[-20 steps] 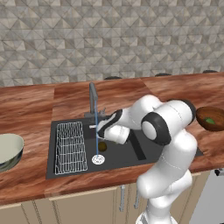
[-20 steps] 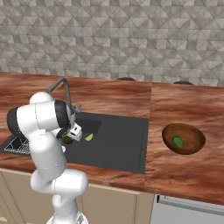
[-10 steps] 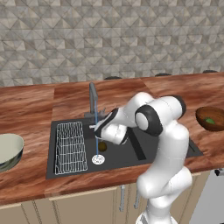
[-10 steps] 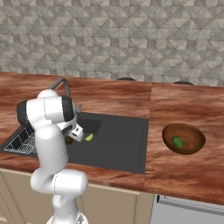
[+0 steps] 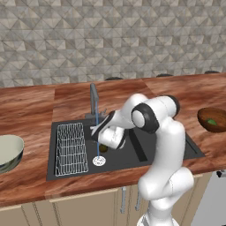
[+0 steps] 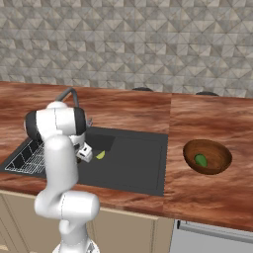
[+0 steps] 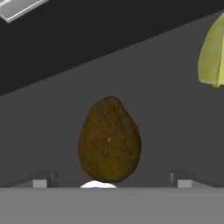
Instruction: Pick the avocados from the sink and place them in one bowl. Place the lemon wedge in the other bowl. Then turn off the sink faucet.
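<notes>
1. The dark olive-brown avocado (image 7: 109,139) lies on the sink (image 5: 145,152) floor straight ahead of me, pointed end away, centred between my two fingertips; I am lined up on it because it is the fruit that has yet to go to the wooden bowl.
2. My gripper (image 7: 109,181) stands as wide as it goes and holds nothing; the tips are still above the avocado and short of it, so I judge that moving down to it comes before the closing.
3. The lemon wedge (image 7: 213,54) rests on the same basin floor, off to one side and apart from the avocado, far enough that I should not catch it.
4. The green avocado (image 6: 200,160) already sits in the brown wooden bowl (image 6: 217,153) on the counter, well away to my right.
5. The pale grey-green bowl (image 5: 9,152), at the far left of the counter, is meant for the wedge; I cannot see inside it.
6. A thin stream falls from the faucet (image 5: 93,99) to the round drain (image 5: 99,160), beside the white wire rack (image 5: 70,148).
7. Around it all: a reddish wood counter (image 5: 26,114), a grey patterned tile wall (image 5: 110,39), pale cabinets below.
</notes>
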Robot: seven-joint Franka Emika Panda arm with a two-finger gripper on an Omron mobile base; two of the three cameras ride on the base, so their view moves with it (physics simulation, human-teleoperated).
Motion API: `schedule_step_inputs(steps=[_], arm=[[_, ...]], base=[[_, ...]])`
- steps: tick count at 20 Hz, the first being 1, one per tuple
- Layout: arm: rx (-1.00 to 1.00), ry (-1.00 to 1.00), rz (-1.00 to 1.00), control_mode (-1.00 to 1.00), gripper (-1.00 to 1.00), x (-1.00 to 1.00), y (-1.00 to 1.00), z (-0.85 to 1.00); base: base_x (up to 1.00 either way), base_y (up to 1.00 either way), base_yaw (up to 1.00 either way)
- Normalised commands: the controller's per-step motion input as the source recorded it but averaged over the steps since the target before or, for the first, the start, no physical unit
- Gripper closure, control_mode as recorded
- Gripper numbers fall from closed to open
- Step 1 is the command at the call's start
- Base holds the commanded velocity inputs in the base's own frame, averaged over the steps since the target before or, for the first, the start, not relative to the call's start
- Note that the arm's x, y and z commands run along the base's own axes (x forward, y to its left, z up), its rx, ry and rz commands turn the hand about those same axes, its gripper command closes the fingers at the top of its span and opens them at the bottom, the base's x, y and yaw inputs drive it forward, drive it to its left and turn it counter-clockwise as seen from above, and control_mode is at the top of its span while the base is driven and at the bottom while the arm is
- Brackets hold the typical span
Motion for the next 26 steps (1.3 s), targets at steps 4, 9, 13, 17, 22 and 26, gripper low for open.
schedule_step_inputs(steps=[4,9,13,17,22,26], arm=[[0.0,0.0,-0.02,-1.0,-1.0,0.09,0.04,-0.25],[0.0,0.0,-0.02,-1.0,-1.0,0.16,0.0,-0.27],[0.0,0.0,-0.01,-1.0,-1.0,0.16,0.0,-0.28],[0.0,0.0,-0.01,-1.0,-1.0,0.17,0.01,-0.31],[0.0,0.0,-0.01,-1.0,1.0,0.09,0.05,-0.34],[0.0,0.0,0.0,-1.0,1.0,0.02,0.02,-0.31]], base=[[0.0,0.0,0.0],[0.0,0.0,0.0],[0.0,0.0,0.0],[0.0,0.0,0.0],[0.0,0.0,0.0],[0.0,0.0,0.0]])
